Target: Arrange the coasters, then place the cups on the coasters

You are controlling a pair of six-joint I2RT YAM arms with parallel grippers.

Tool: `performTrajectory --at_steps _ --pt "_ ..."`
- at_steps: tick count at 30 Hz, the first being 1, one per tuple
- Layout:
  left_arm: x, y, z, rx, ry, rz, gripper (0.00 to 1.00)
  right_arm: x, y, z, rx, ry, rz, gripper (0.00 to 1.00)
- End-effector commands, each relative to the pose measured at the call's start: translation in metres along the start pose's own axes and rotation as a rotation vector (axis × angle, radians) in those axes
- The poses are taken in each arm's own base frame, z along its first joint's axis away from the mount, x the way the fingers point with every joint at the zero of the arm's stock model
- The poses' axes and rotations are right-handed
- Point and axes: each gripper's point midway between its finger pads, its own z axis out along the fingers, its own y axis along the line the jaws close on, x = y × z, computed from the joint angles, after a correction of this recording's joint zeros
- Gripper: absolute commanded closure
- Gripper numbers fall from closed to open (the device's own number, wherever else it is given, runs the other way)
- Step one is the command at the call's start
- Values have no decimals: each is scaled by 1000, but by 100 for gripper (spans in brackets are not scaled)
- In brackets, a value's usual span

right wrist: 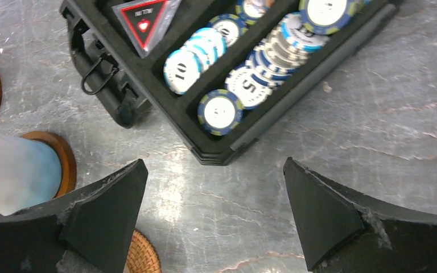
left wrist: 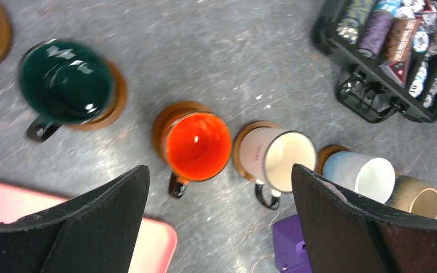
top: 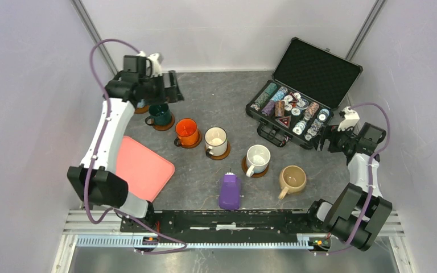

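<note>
The left hand (left wrist: 219, 170) is hanging open near the green cup (left wrist: 65, 79). The right hand (right wrist: 214, 164) is gaping beside the chip case (right wrist: 250, 135).

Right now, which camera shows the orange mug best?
Left wrist: the orange mug sits mid-frame, large and sharp, on its coaster. Top external shows it small; right wrist misses it.

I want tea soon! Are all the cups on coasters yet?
The green cup, orange cup, cream cup and white cup sit on coasters. The left pincer and right pincer are open, empty. Left to check: the blue cup, mostly hidden under the left arm, and the beige cup, whose coaster isn't clear.
</note>
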Motion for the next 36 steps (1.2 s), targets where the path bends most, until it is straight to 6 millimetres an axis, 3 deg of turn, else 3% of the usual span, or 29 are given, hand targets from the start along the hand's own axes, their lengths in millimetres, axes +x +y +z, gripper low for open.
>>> performTrajectory --at_steps 1,8,11,14,20,29,36 --pt "19 29 -33 43 27 32 0 -24 18 6 -41 -27 -101 2" --pt "54 94 -52 -41 55 18 0 -55 64 19 -124 16 -296 2" --pt "69 117 -57 -61 31 -8 0 -57 81 19 -165 30 -369 2" --pt "90 131 -55 -88 45 -17 0 -46 91 19 -187 67 -426 2" --pt "127 143 -48 -124 98 37 0 -20 90 16 -158 93 -466 2" --pt "196 198 -43 -271 353 297 0 -5 90 17 -162 111 -443 2" --pt "205 224 -7 -216 371 452 0 -6 89 17 -157 107 -443 2"
